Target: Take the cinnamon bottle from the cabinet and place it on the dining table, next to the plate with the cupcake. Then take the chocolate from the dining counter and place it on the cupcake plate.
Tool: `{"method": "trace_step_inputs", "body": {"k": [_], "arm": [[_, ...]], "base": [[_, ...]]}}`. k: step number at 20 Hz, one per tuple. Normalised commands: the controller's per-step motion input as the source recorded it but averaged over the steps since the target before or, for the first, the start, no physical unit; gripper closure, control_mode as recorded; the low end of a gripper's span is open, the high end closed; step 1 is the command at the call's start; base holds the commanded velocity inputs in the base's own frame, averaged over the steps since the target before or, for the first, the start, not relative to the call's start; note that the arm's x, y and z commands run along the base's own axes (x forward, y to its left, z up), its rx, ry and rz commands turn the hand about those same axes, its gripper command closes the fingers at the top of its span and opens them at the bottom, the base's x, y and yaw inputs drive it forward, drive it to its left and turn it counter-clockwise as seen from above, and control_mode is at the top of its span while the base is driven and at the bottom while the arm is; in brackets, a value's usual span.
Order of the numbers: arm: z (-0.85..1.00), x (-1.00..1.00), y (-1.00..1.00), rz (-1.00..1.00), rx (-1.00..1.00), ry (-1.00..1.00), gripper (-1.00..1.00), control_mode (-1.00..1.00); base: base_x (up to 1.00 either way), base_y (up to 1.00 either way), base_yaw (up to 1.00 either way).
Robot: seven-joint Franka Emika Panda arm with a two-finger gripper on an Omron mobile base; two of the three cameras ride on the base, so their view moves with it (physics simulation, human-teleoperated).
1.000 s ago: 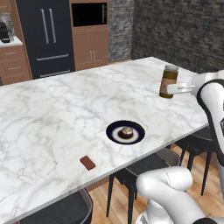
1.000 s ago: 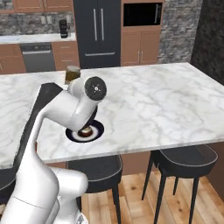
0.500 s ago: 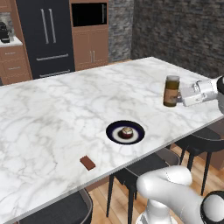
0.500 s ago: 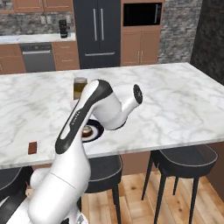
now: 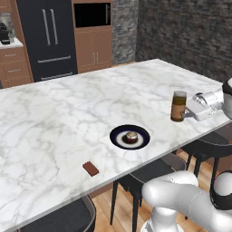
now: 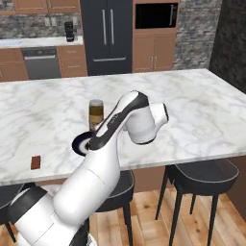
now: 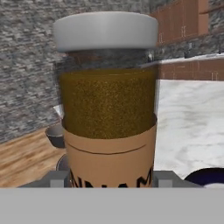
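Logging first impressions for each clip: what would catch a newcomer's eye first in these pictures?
The cinnamon bottle looms close in the hand view, brown with a pale cap, clamped upright by the gripper over the near right part of the dining table. Next comes the dark plate with the cupcake near the table's front edge. The chocolate lies apart to its left.

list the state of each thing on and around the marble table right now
small brown cylindrical cinnamon bottle with pale grey cap: upright, capped, held by the gripper over the table's right part
round dark navy plate: flat on the white marble dining table, cupcake on it
tiny brown cupcake with cream top: upright, mid-plate
flat reddish-brown chocolate bar: lying near the table's front edge, apart from the plate
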Motion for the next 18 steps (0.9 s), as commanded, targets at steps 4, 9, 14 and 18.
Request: {"method": "trace_step_inputs", "body": {"k": [4, 9, 14, 18], "arm": [[-0.39, 0.25, -0.07, 0.02, -0.01, -0.02, 1.00, -1.00], [-0.38, 0.23, -0.10, -0.01, 0.00, -0.02, 1.00, -1.00], [-0.45, 0.28, 0.01, -0.01, -0.06, -0.11, 1.00, -1.00], [-0.41, 0.31, 0.00, 0.00, -0.11, -0.09, 1.00, -1.00]], "base": [[0.00, 0.00, 0.00], [0.00, 0.00, 0.00], [0.00, 0.00, 0.00], [0.00, 0.00, 0.00]]}}
